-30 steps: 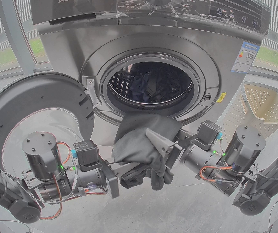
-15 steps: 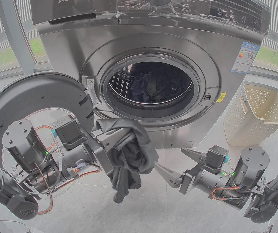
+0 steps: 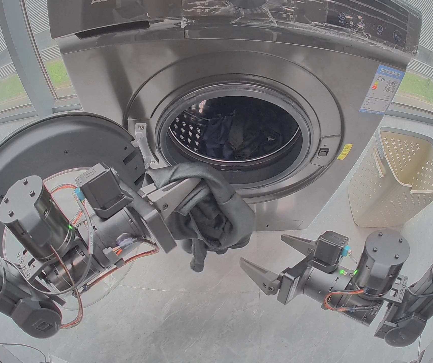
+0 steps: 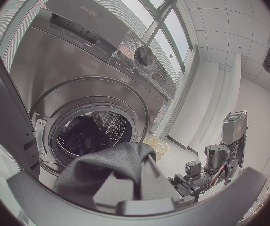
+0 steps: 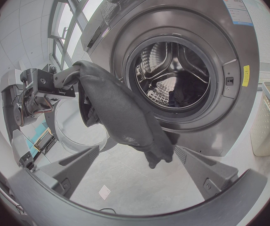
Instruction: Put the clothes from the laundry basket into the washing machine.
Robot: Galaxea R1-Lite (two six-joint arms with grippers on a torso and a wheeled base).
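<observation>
Now, over on the left, the left end effector (image 3: 189, 200) grips a dark garment (image 3: 224, 213), bunched just below the washing machine (image 3: 236, 66)'s open mouth, with dark clothes (image 3: 236, 134) lying inside. Moving right, the right end effector (image 3: 263, 249) gapes wide above the floor (image 3: 201, 318), and the laundry basket (image 3: 393, 197) stands beside the machine.

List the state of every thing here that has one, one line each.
washing machine door, open, swung to the left side.
drum, partly loaded with dark clothes.
dark garment, hanging from the left claw, off the floor, before the opening.
left claw, shut on the dark garment.
right claw, open, empty.
laundry basket, upright on the floor, no clothes visible inside.
</observation>
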